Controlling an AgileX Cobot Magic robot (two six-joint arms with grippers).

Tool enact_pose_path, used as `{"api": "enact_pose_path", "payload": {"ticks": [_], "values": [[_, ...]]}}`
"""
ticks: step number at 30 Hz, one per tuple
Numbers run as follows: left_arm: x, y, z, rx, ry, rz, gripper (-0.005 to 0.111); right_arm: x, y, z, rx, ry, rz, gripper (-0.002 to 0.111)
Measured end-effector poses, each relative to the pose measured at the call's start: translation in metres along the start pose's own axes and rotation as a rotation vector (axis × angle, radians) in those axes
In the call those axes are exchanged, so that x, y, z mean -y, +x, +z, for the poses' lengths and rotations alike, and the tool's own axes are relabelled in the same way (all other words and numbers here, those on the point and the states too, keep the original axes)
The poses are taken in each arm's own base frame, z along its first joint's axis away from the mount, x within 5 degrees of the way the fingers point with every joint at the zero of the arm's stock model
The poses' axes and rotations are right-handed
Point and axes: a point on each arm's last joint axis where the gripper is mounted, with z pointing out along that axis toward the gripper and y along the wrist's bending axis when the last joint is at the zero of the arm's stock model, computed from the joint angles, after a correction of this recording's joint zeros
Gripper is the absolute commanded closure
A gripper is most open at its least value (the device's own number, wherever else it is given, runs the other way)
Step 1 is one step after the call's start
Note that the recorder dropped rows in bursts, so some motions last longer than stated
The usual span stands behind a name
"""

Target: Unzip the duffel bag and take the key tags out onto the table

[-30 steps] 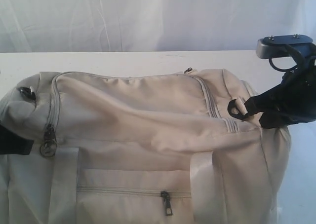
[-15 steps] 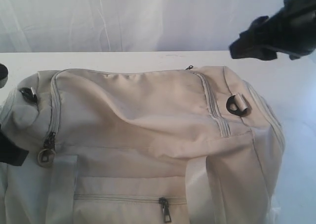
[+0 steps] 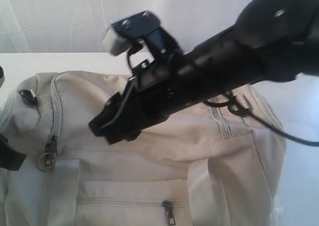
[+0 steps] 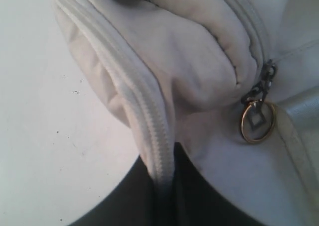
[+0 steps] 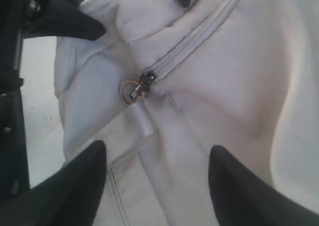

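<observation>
Two claws engaged: left claw (image 4: 162,196) grips the duffel bag (image 3: 164,151) by its end seam, apparently steadying it on the surface (image 3: 50,61); right claw (image 5: 157,151) hangs wide above the zip pull (image 5: 133,92), bag unopened

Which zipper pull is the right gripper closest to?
The ring pull on the main zipper, straight ahead of the open right gripper. The front pocket pull is a plain tab, farther off.

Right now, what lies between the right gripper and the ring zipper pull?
Only duffel bag fabric and a webbing strap; the right wrist view shows it.
</observation>
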Motion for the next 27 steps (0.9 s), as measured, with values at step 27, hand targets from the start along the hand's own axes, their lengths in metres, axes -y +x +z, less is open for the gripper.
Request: {"api": "enact_pose_path", "payload": {"ticks": [27], "values": [[-0.004,0.005,-0.013,0.043,0.025,-0.043,0.107,-0.027,0.006,0.121,0.027,0.106,-0.007,0.030]]}}
